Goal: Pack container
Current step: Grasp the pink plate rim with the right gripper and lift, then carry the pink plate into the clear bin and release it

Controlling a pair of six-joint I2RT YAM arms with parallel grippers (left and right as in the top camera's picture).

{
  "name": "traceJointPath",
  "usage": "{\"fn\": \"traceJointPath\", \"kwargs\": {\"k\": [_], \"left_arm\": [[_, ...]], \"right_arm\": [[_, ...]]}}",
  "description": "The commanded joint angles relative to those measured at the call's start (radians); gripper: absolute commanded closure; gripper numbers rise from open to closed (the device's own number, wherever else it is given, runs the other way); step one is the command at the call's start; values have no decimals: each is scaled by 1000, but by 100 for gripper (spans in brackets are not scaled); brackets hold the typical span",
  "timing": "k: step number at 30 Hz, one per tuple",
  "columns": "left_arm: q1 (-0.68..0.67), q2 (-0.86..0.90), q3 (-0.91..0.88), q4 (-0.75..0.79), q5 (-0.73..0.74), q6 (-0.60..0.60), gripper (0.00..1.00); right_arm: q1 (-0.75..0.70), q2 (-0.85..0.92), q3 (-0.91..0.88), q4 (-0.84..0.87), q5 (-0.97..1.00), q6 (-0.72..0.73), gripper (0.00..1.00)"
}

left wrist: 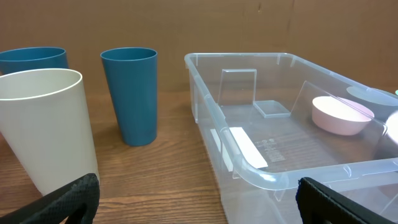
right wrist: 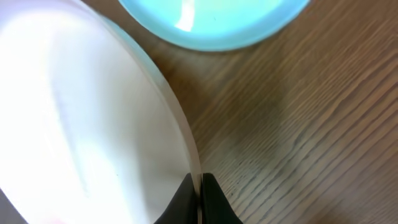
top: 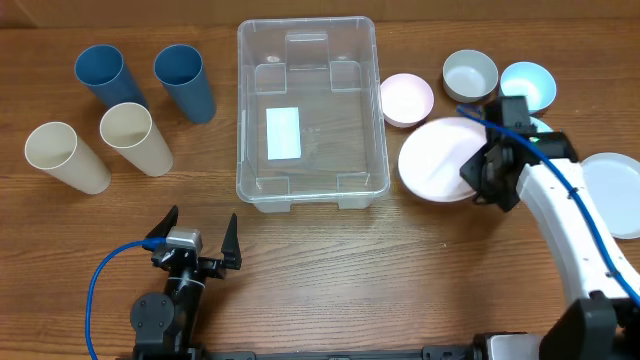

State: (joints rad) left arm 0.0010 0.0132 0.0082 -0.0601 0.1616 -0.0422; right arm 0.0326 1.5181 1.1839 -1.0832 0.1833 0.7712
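One wooden table [top: 330,250], with the overhead view read as the clock face.

One container [top: 307,110], clear plastic, at 12 o'clock, standing mouth up with a white label [top: 283,133] on its floor.

Three plates. The large plate [top: 435,160] is at 3 o'clock, near the container's right wall. The second plate [top: 615,185] is at the right edge and partly cut off. The third plate, light blue, is mostly hidden under the right arm.

Four cups at 9 to 10 o'clock, all upright: first blue cup [top: 100,75], second blue cup [top: 183,82], first cream cup [top: 65,155], second cream cup [top: 135,138].

Three bowls at 1 to 2 o'clock: pink bowl [top: 407,99] just beside the container, grey bowl [top: 470,75], light blue bowl [top: 527,85].

Two grippers. The left gripper [top: 201,222] is at 7 o'clock, facing the container, its jaws spread wide and holding nothing. The right gripper [right wrist: 199,186] has its jaws pinched on the large plate's rim, on the plate's 3 o'clock side.
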Motion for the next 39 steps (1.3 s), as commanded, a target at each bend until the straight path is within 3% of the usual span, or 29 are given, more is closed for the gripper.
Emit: {"fn": "traceJointPath", "kwargs": {"k": [1,7,10,17,23,32,39], "left_arm": [[7,-8,-3,1,12,9,0],[7,-8,-3,1,12,9,0],[7,-8,-3,1,12,9,0],[7,-8,-3,1,12,9,0],[7,-8,-3,1,12,9,0],[7,-8,-3,1,12,9,0],[7,-8,-3,1,12,9,0]], "right_arm": [[0,-71,132,-23,49,-82,96],[3,-96,286,-13,45,-169,96],[42,-96,343,61,-60,-255,96],[266,-77,350,254,-140,-309,96],[405,69,349,296,-133,-308,96],[473,292,346,259,-134,-304,96],[479,358,332,240,-132,-305,96]]}}
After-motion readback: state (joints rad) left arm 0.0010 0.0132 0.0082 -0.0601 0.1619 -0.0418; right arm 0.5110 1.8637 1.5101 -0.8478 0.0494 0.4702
